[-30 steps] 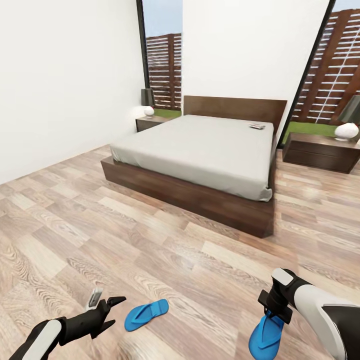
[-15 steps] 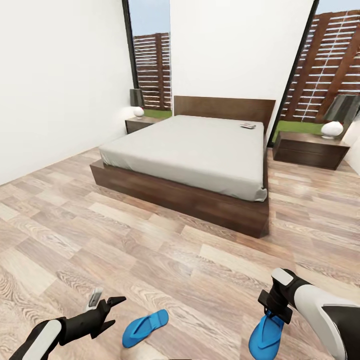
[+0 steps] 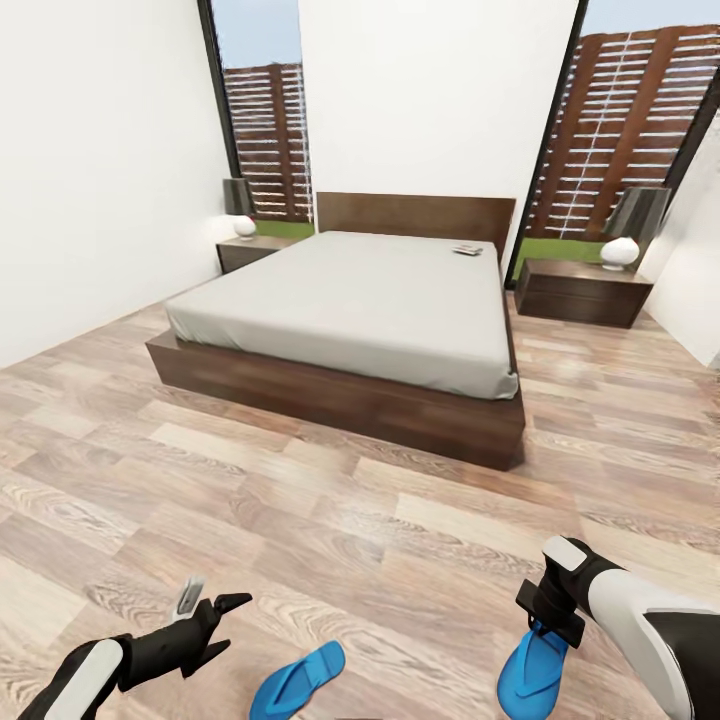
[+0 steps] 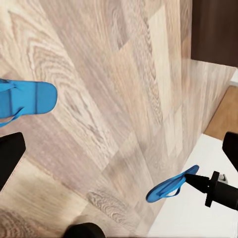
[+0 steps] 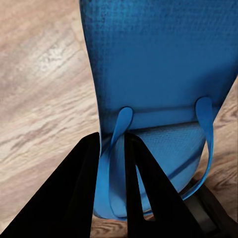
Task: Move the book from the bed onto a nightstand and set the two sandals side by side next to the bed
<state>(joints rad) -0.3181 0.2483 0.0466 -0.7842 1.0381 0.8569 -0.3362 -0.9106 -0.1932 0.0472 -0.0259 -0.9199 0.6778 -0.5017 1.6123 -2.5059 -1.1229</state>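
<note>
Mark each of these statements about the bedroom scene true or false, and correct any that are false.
1. The right gripper is shut on a blue sandal. True.
2. The other sandal lies on the mattress. False: it lies on the wood floor, near the open, empty left gripper.
3. The book rests on the bed, near the headboard. True.
4. The book already sits on a nightstand. False: both the left nightstand and the right nightstand carry only a lamp.
5. Both sandals lie side by side next to the bed. False: one is held, the other lies well away from the bed.
</note>
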